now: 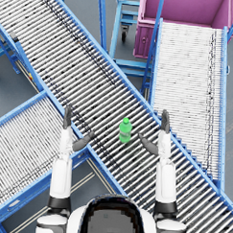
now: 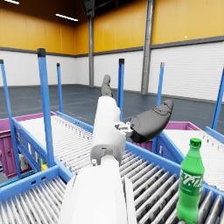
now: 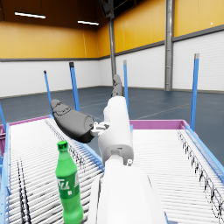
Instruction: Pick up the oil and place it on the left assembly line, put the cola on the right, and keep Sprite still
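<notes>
A green Sprite bottle (image 1: 125, 130) stands upright on the long diagonal roller conveyor (image 1: 82, 73), between my two hands. It also shows in the left wrist view as the Sprite bottle (image 2: 190, 181) and in the right wrist view as the Sprite bottle (image 3: 68, 183). My left hand (image 1: 72, 133) hovers to the bottle's left, fingers spread and holding nothing. My right hand (image 1: 158, 137) hovers to its right, also spread and empty. Neither hand touches the bottle. No oil or cola shows in any view.
A left roller line (image 1: 21, 143) branches off at lower left and a right roller line (image 1: 187, 78) runs up at the right. A magenta bin (image 1: 185, 16) stands at the far end. Blue frame posts (image 2: 46, 109) rise beside the conveyors.
</notes>
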`<state>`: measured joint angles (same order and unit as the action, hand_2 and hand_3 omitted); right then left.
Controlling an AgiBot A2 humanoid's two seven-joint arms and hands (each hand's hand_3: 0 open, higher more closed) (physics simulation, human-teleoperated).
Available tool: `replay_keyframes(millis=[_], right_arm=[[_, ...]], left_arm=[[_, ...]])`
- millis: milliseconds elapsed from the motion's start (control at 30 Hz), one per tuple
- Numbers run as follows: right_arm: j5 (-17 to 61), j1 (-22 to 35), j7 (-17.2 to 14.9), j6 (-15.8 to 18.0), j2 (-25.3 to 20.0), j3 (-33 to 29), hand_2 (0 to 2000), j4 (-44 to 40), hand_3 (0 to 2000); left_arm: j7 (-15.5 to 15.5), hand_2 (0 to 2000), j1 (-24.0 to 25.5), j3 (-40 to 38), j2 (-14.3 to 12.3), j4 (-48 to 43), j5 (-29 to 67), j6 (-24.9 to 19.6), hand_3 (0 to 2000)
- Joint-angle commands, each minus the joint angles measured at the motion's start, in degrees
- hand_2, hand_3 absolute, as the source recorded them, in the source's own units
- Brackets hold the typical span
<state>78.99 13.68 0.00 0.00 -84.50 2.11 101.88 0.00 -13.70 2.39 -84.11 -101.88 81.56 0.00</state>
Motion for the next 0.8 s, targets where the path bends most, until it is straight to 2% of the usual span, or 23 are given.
replay_keyframes(millis=[33, 700, 800], right_arm=[[0.0, 0.0, 0.0, 0.0, 0.0, 0.0, 0, 0.0, 0], [0.0, 0.0, 0.0, 0.0, 0.0, 0.0, 0, 0.0, 0], [-1.3, -0.2, -0.3, 0.3, 0.8, 0.6, 0, -0.1, 0]], left_arm=[[0.0, 0, 0.0, 0.0, 0.0, 0.0, 0.0, 0.0, 0], [0.0, 0, 0.0, 0.0, 0.0, 0.0, 0.0, 0.0, 0], [0.3, 0, 0.2, 0.6, 0.8, 0.1, -1.4, 0.3, 0]])
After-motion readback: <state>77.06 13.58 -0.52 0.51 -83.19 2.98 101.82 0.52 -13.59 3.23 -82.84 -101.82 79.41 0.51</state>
